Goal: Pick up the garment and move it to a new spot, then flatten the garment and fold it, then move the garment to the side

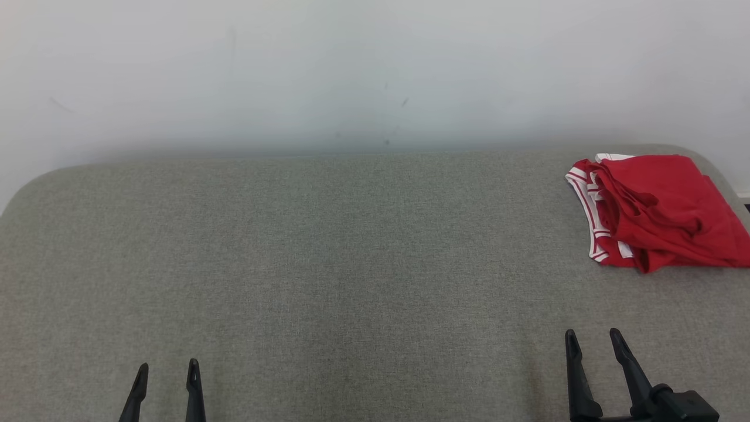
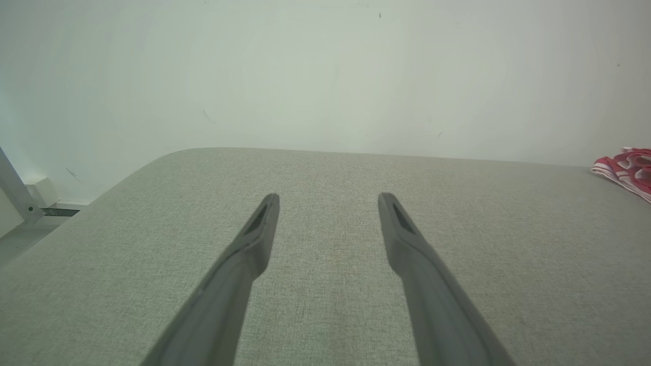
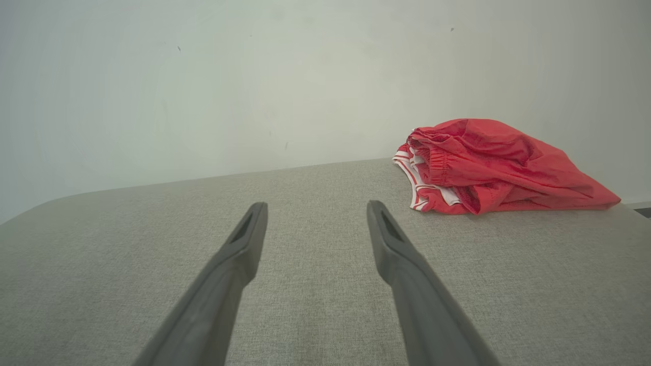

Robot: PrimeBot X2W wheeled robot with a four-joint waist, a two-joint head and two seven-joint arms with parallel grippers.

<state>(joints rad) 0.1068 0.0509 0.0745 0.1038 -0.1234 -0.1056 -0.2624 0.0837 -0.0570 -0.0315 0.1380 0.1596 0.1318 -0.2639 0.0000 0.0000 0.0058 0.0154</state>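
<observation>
Red garment [image 1: 662,211] with white-and-red striped trim, bunched in a loose heap, not spread flat. Sitting at far right corner of grey fabric worktop [image 1: 351,264], near the rounded back edge, close to pale wall [image 1: 351,70]. Right side of heap cut off by edge of head view.

Right pincer [image 1: 592,332] at lower right of head view: spread wide, nothing between the fingers. Hovering over bare worktop. Garment ahead of it and a bit to its right, well apart, no contact. In right wrist view, right pincer [image 3: 317,203] with same wide spread, pointing toward back edge. Garment [image 3: 498,168] up and right of the tips, beyond them, bare grey fabric between. Gathered waistband-like edge and striped hem on the side facing the pincer.

Left pincer [image 1: 168,364] at lower left of head view: also spread wide, empty. Far from garment, most of the worktop width between. In left wrist view, left pincer [image 2: 329,195] over bare fabric, only a sliver of garment [image 2: 628,168] at far right edge, well away from the tips. Rounded left corner of worktop ahead-left, grey metal strut [image 2: 15,188] past it by the wall.

Both pincers near front edge, right one reaching slightly further up the head view. A few small dark marks on wall.
</observation>
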